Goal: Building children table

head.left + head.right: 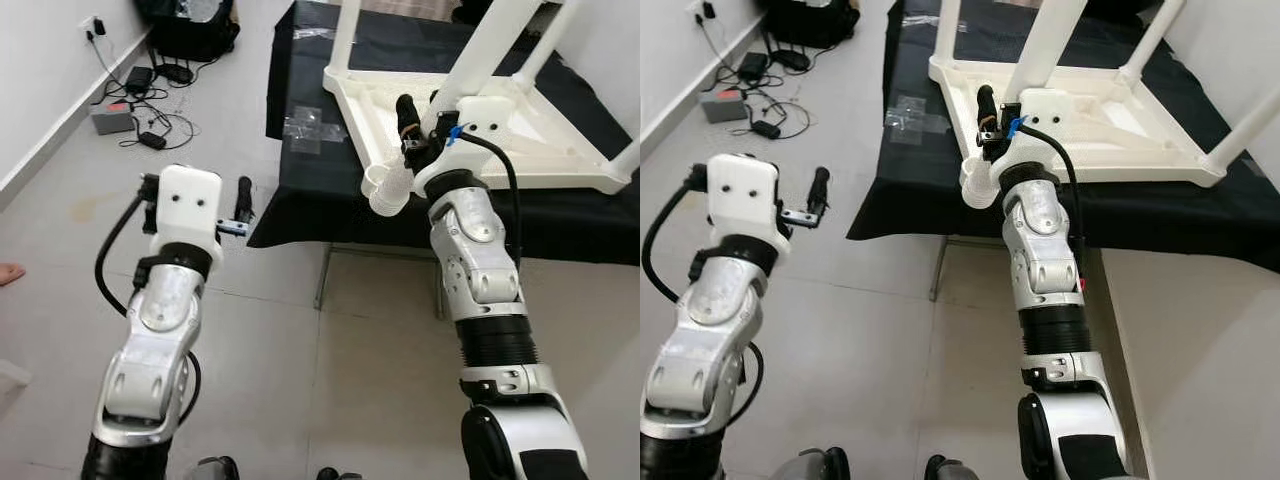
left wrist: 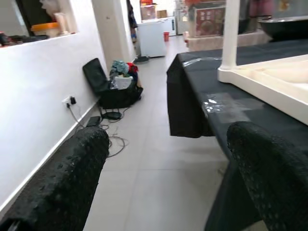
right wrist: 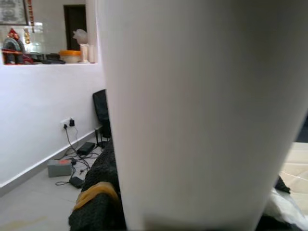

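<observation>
Item: upturned white plastic children's table [image 1: 520, 130] on black-draped desk [image 1: 300, 190]. Right tool [image 1: 420, 125] pinching white tubular leg [image 1: 490, 50], seating it; next, shift its lower end back. Left tool [image 2: 168, 178] spread, idle.

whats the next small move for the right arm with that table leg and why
Probably shift the white leg's lower end back to line up with the corner socket of the upturned white tabletop. The right gripper is shut on the leg near its lower end, which sits at that corner but tilted, so it looks not yet seated. The left gripper hangs open over the floor, apart from the work.
</observation>
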Robot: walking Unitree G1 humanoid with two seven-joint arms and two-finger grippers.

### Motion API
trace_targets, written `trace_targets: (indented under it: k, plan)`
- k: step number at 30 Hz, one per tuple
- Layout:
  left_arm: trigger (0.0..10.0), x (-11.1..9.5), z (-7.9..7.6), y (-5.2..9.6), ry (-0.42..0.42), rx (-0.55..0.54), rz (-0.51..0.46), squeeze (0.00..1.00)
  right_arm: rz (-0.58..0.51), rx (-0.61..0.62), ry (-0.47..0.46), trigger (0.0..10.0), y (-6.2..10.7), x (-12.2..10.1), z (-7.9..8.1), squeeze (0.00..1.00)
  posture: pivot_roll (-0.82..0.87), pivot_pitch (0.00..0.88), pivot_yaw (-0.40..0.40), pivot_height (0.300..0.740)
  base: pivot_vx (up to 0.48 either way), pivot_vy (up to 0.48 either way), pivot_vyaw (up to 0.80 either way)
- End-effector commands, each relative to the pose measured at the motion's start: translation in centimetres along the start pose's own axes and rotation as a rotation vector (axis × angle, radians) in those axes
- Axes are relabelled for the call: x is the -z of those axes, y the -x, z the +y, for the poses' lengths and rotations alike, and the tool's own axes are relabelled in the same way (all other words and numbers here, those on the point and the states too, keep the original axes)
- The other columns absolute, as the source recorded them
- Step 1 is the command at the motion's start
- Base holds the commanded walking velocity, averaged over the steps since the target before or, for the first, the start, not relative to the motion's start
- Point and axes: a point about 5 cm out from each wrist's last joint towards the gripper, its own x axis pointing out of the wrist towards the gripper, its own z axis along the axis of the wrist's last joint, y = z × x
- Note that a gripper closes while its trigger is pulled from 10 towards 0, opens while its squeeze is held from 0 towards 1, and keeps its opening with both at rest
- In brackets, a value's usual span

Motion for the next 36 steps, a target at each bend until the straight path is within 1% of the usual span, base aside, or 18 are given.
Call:
trace_targets:
  k: [1, 8, 18, 25, 29, 33, 36]
  plan:
    - [10.0, -0.1, 0.0, -0.2, 0.003, 0.008, -0.006, 0.0, -0.011, 0.005, -0.002, 10.0, 0.2, -0.3, -0.1, 0.0, 0.11, 0.16, -0.129, 0.74, 0.3, 0.0, 0.0]
    - [10.0, -0.1, 0.1, -0.3, 0.002, 0.008, -0.01, 0.0, -0.009, 0.003, -0.006, 10.0, 0.3, -0.2, 0.0, 0.0, 0.11, 0.166, -0.128, 0.74, 0.322, 0.0, 0.0]
    - [10.0, 0.2, 0.7, -0.7, 0.002, -0.006, -0.008, 0.0, -0.007, 0.006, -0.006, 10.0, 0.2, -0.1, -0.1, 0.0, 0.11, 0.17, -0.128, 0.74, 0.315, 0.0, 0.0]
    - [10.0, 0.1, 0.8, -0.9, -0.01, 0.003, -0.017, 0.0, -0.02, 0.025, -0.019, 10.0, -0.2, -0.4, -0.5, 0.0, 0.11, 0.167, -0.131, 0.74, 0.304, 0.0, 0.0]
    - [10.0, 0.0, 0.8, -0.9, -0.009, 0.006, -0.023, 0.0, -0.037, 0.038, -0.027, 10.0, -0.3, -0.7, -0.8, 0.0, 0.11, 0.166, -0.128, 0.74, 0.0, 0.0, 0.0]
    - [10.0, -0.3, 0.7, -1.1, 0.01, 0.006, -0.036, 0.0, -0.065, 0.053, -0.038, 10.0, -0.6, -1.4, -1.2, 0.0, 0.11, 0.164, -0.129, 0.74, 0.0, 0.0, 0.0]
    - [10.0, -0.3, 0.7, -1.1, 0.009, 0.003, -0.036, 0.0, -0.069, 0.045, -0.044, 10.0, -0.7, -1.6, -1.1, 0.0, 0.11, 0.165, -0.126, 0.74, 0.0, 0.0, 0.0]
